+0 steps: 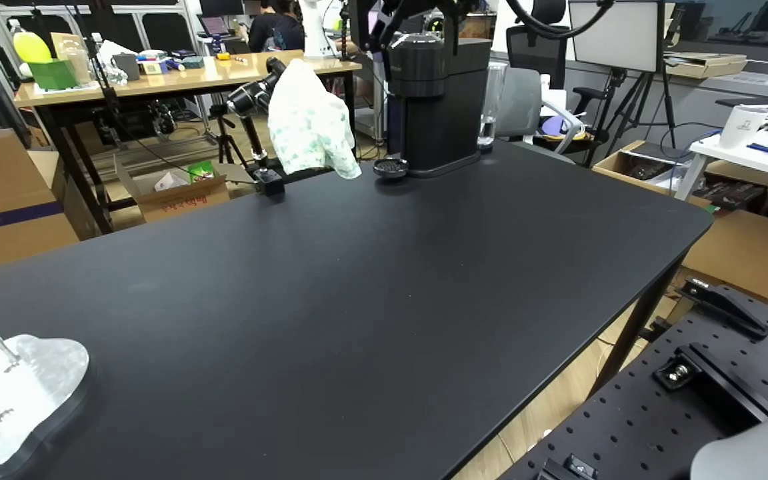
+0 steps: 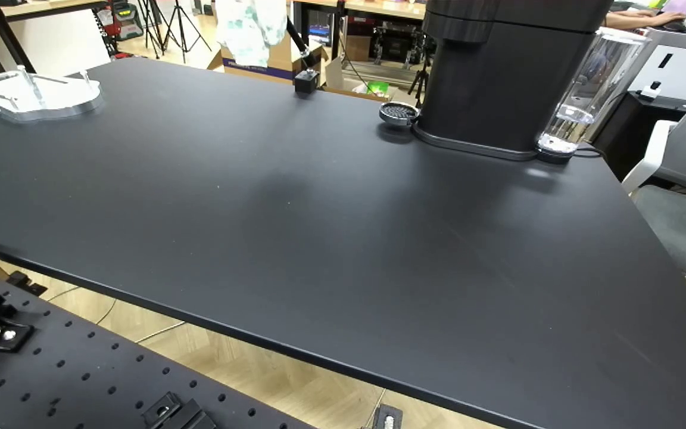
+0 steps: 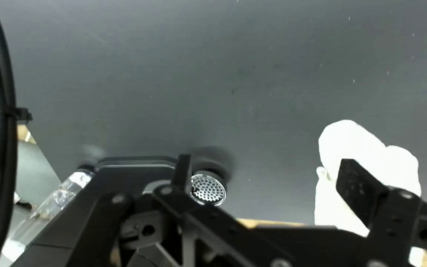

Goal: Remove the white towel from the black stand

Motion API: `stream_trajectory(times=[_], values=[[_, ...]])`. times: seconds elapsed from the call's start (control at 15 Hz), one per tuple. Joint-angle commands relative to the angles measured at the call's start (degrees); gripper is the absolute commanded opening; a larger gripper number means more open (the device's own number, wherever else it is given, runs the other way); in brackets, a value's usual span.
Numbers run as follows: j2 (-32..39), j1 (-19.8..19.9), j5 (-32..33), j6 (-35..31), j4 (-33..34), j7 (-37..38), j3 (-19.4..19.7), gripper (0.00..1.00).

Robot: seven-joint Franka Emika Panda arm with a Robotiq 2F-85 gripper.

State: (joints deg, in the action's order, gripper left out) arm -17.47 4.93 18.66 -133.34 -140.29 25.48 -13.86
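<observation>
A white towel with pale green print [image 1: 311, 123] hangs draped over the top of a black stand [image 1: 261, 143] at the table's far edge. The towel [image 2: 253, 27] and the stand's base [image 2: 306, 81] also show in an exterior view, the towel cut off at the top. My gripper [image 1: 421, 50] is up high in front of the coffee machine, to the towel's right in that view. In the wrist view the gripper [image 3: 267, 178] is wide open with nothing between its fingers. The towel [image 3: 354, 148] looks overexposed behind the right finger, partly hidden. The stand is hidden there.
A tall black coffee machine [image 1: 434, 113] with a round drip tray [image 1: 391, 168] and a clear water tank [image 2: 581, 101] stands beside the towel. A white plate with bolts [image 1: 44, 373] lies at the table's other end. The black table [image 1: 357, 300] lies between.
</observation>
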Motion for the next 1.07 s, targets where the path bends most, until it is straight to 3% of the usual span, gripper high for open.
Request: stream_trajectory(times=[0.0, 0.13, 0.67, 1.0], values=[[7.1, 0.0, 6.8, -4.3, 7.2, 4.3, -0.2, 1.00], [10.0, -1.1, 7.0, -6.4, 10.1, 4.7, 0.6, 1.00], [18.6, -7.0, -2.3, -10.4, 17.4, 0.8, 3.2, 1.00], [22.0, -9.4, -2.0, -9.6, 20.0, 0.8, 5.3, 1.00]])
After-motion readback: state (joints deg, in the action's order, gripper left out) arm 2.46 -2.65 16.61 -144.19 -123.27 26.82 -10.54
